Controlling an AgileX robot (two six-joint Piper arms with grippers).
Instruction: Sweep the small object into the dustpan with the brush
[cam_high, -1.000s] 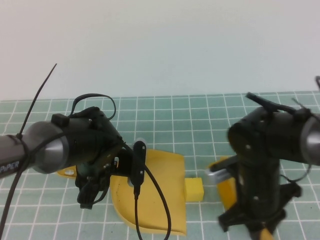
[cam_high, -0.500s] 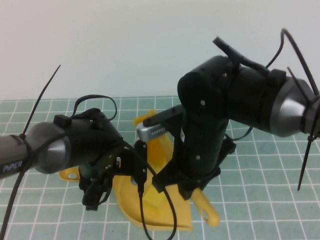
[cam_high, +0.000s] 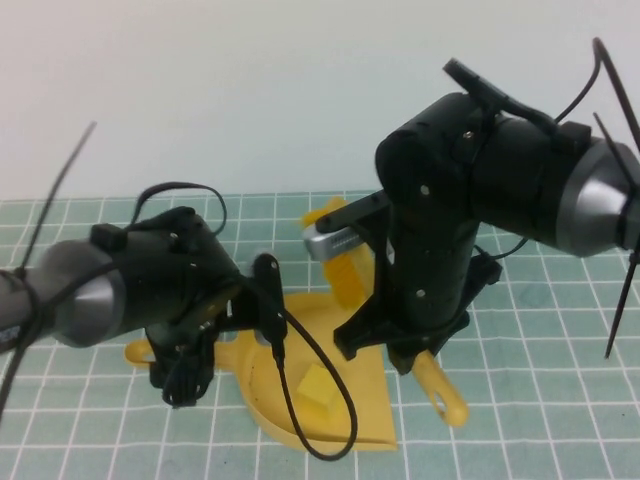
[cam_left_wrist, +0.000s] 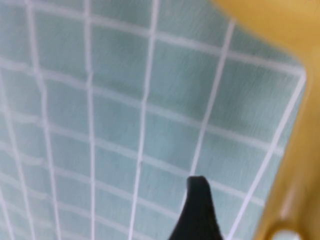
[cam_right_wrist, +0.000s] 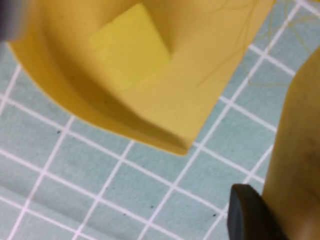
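Resting inside one dustpan (cam_high: 365, 385) is one cube (cam_high: 322, 385); right pincer (cam_right_wrist: 260, 210) clamps one brush (cam_high: 437, 382); left pincer (cam_left_wrist: 197, 210) apart.

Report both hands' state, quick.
Left hand, by the dustpan handle: open, holding nothing.
Right hand, above the dustpan: closed, holding the brush.

Mustard-yellow dustpan (cam_high: 365, 385) – pale-yellow cube (cam_high: 320, 385) – seemingly orange-yellow bristles (cam_high: 350, 275), teal white-gridded mat (cam_high: 540, 400)

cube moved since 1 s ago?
Yes. The small object went from the grid mat beside the dustpan's open edge to inside the scoop, toward the robot's left.
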